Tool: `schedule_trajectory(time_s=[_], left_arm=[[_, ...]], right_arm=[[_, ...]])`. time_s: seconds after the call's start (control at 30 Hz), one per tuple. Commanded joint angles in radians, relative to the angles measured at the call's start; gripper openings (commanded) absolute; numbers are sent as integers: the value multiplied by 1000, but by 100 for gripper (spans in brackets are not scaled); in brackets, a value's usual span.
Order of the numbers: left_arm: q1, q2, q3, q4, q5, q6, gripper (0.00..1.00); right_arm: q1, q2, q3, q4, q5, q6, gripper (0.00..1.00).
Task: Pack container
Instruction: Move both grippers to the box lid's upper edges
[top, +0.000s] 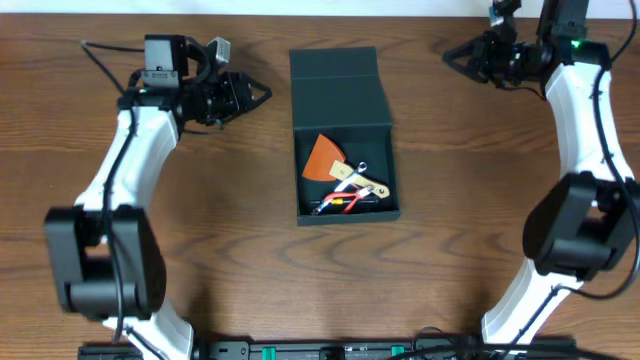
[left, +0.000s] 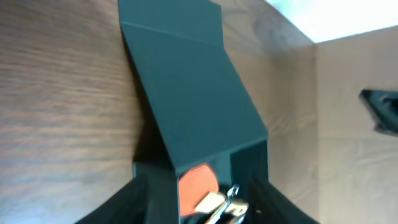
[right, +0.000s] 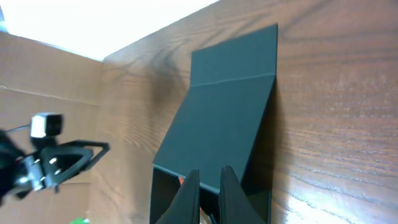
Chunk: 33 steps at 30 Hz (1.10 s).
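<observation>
— While both arms hover off to the sides, where's the container (top: 343, 140)?
— Between them, lid open, tools (top: 345, 182) inside. Left gripper (top: 266, 94) spread wide near it; right gripper (top: 448, 55) nearly closed, empty, well apart. Brown wooden table (top: 200, 250).

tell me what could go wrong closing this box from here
1. The orange scraper and red-handled pliers lie piled crosswise in the container. If one sticks up above the rim, the flap lid may not shut flat.
2. The left gripper and right gripper are both off the box. Swinging the lid over with nothing bracing the container could slide it.
</observation>
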Motion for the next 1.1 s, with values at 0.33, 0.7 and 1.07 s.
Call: schedule_trajectory(time_s=[0.33, 0.7, 1.07], left_arm=[[7, 183, 5, 183, 100, -271, 6], [9, 247, 5, 299, 168, -396, 5], [19, 300, 5, 363, 254, -443, 6]], right_arm=[[-15, 166, -8, 18, -117, 28, 1], [-15, 315, -8, 27, -267, 93, 1], [-13, 392, -8, 41, -269, 79, 1]])
